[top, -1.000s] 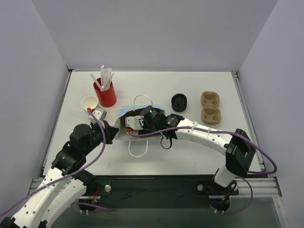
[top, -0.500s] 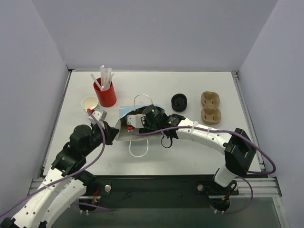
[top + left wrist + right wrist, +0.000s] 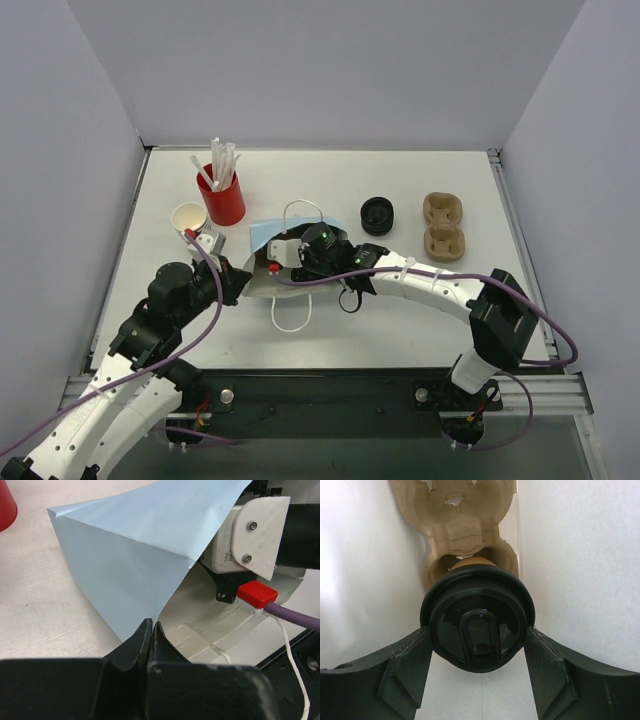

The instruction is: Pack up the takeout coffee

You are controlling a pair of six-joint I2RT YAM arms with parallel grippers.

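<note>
While my left claw (image 3: pixel 151 630) pinches the bag (image 3: pixel 130 555) | right claw (image 3: pixel 477 637), part-open, clamps the takeout coffee (image 3: pixel 477 607) | carrier (image 3: pixel 454 525) straight ahead, frame top.

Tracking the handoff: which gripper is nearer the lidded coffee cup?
Right: right gripper grips the lidded coffee cup inside the blue bag; left gripper pinches the bag's edge.
</note>
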